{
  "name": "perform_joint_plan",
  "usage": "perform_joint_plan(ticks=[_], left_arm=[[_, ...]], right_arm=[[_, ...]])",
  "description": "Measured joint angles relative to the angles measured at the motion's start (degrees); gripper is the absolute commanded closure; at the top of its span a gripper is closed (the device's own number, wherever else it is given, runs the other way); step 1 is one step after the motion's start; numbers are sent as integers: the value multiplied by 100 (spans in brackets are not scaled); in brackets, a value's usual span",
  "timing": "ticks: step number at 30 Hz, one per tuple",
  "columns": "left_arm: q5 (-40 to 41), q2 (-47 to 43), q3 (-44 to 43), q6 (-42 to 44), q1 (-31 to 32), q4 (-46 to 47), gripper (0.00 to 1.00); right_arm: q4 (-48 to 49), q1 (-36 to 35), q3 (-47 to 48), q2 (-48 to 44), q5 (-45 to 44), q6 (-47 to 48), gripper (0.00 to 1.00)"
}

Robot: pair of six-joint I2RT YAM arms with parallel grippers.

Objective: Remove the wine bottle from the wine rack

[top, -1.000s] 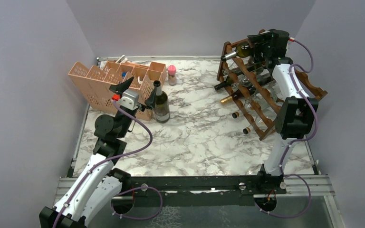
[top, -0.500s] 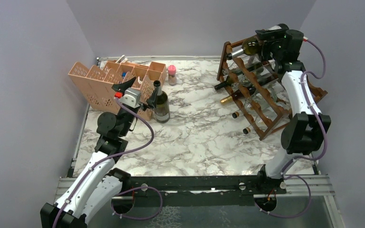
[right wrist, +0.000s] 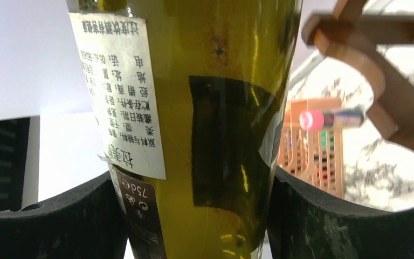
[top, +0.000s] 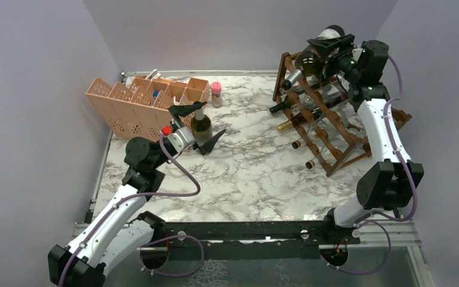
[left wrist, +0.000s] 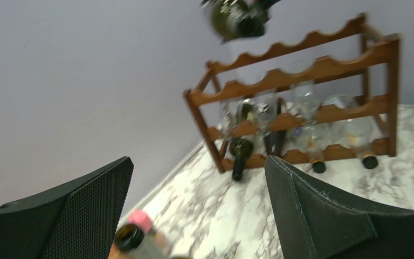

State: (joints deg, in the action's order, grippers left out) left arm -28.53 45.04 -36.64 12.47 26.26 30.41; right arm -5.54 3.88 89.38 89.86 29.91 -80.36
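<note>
My right gripper [top: 330,45] is shut on the body of the olive-green wine bottle [top: 312,57]. It holds the bottle tilted, neck down to the left, in the air above the top rail of the dark reddish-brown wine rack [top: 340,134]. In the right wrist view the wine bottle [right wrist: 215,108] fills the gap of the right gripper [right wrist: 194,183], and both pads [right wrist: 345,221] press its glass. In the left wrist view the wine bottle [left wrist: 237,16] hangs above the wine rack [left wrist: 302,70]. My left gripper [top: 214,119] stands open at mid-left and holds nothing; the left gripper [left wrist: 198,162] faces the rack.
A dark bottle [top: 202,130] stands upright close to the left gripper's fingers, its mouth [left wrist: 128,237] low between them. A peach lattice organiser [top: 132,103] and a pink-capped small bottle [top: 216,94] stand behind it. Several bottles [top: 287,106] lie in the rack's lower tiers. Walls close in on three sides.
The right gripper has lifted the wine bottle up off the rack's top tier, and its arm has straightened upward. The left gripper has swung right and down beside the standing bottle.
</note>
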Motion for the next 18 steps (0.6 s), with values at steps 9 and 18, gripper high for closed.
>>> perform_joint_plan(ticks=[9,18], left_arm=[[-533,835,-780,1504,879,299,3],[-551,1952,-1519,2632,1388,251,18]], right_arm=[[35,-595,-656,-146,828,-417,44],[525,-1196,-1355,-619,1574,-1025,44]])
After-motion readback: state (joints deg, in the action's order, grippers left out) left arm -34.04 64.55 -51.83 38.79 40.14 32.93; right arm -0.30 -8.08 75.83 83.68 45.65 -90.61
